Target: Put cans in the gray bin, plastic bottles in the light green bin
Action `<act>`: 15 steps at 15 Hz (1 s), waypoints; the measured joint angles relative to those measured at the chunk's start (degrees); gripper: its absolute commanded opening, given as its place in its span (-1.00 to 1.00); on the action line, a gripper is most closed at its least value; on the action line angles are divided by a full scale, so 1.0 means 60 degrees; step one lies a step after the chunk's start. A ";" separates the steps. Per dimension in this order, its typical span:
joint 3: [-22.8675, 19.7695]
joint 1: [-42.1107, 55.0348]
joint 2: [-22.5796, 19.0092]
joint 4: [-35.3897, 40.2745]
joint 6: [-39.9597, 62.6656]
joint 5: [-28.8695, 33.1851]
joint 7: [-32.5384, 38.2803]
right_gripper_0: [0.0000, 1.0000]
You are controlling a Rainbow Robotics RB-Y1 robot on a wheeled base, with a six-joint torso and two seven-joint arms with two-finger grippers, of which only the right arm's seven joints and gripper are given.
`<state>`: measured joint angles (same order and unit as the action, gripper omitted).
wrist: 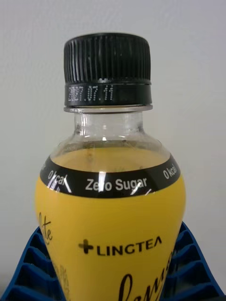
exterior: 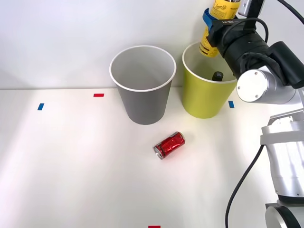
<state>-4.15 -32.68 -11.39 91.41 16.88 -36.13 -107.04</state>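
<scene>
Yellow-label bottle (wrist: 110,207) clamped between blue fingers (wrist: 28,263) of right hand (exterior: 214,23), above light green bin (exterior: 202,97)

Front view: you look forward and down from above the arms at the white table (exterior: 71,180).
Right wrist view: you sit very close, facing a pale wall, apparently.
Shared: the yellow-labelled bottle (exterior: 216,28) (wrist: 110,211) and blue fingers (exterior: 207,18) (wrist: 33,268).

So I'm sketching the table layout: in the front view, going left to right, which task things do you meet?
gray bin → red can → light green bin, with the yellow-label bottle held above it by the right gripper.
</scene>
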 measured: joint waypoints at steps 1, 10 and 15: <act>-0.0006 -0.0019 0.0011 0.0000 0.0001 0.0000 -0.0004 -1.00; -0.0023 -0.0034 0.0178 0.0000 0.0018 0.0000 0.0055 1.00; -0.0014 -0.0034 0.0348 0.0000 0.0019 0.0000 0.0140 1.00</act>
<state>-4.24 -32.88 -9.30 91.40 17.00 -36.13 -106.20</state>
